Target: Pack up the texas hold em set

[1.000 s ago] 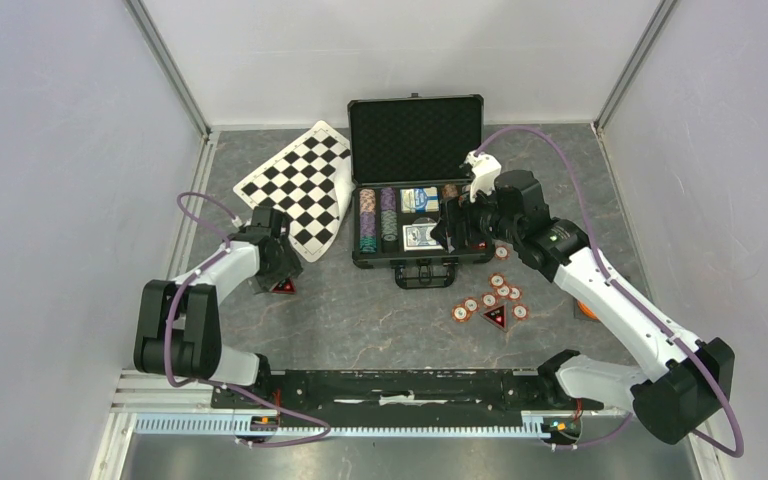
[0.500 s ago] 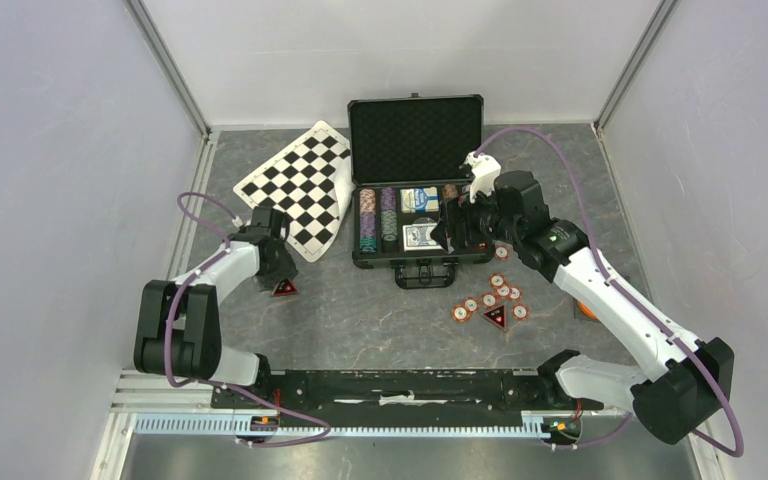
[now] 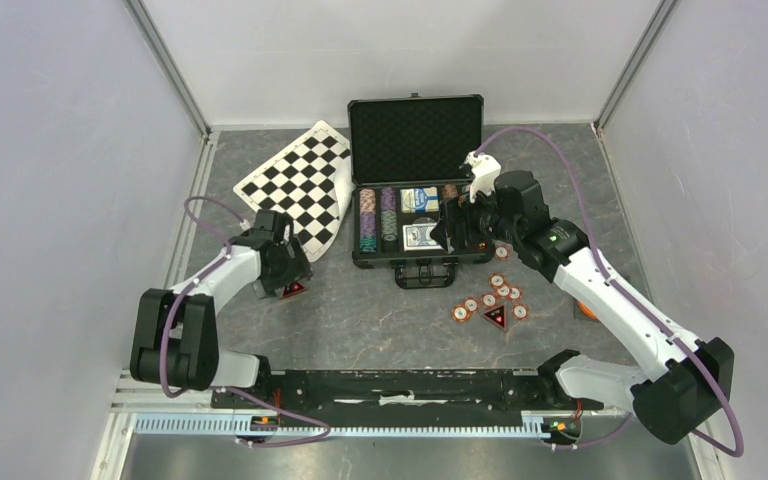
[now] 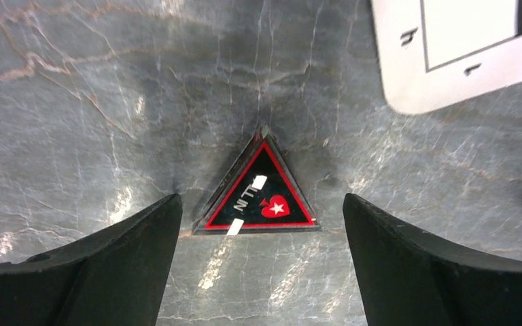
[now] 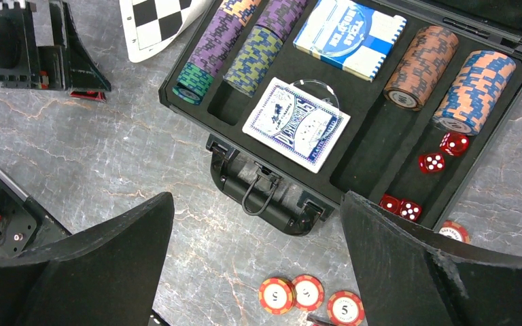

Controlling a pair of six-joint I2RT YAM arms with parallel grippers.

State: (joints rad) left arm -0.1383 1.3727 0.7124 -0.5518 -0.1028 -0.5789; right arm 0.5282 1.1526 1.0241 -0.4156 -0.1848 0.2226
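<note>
The black case [image 3: 415,140] lies open at the table's middle back; its tray [image 5: 374,146] holds rows of striped chips [image 5: 258,51], two card decks [image 5: 296,122] and red dice [image 5: 433,161]. Several loose red chips [image 3: 490,298] and a triangular dealer button [image 3: 495,318] lie in front of it to the right. Another black-and-red triangular button [image 4: 258,193] lies flat on the table. My left gripper [image 4: 262,198] hovers open just over it, a finger on either side, not touching. My right gripper [image 3: 457,225] hangs open over the case's right front, holding nothing.
A black-and-white checkered board [image 3: 300,185] lies left of the case, with its corner [image 4: 462,54] close to the left gripper. An orange object [image 3: 586,308] shows partly under the right arm. Grey walls enclose the table on three sides.
The left gripper and the triangular button under it have shifted slightly to the right, and its jaws stand wider. The right arm has not moved.
</note>
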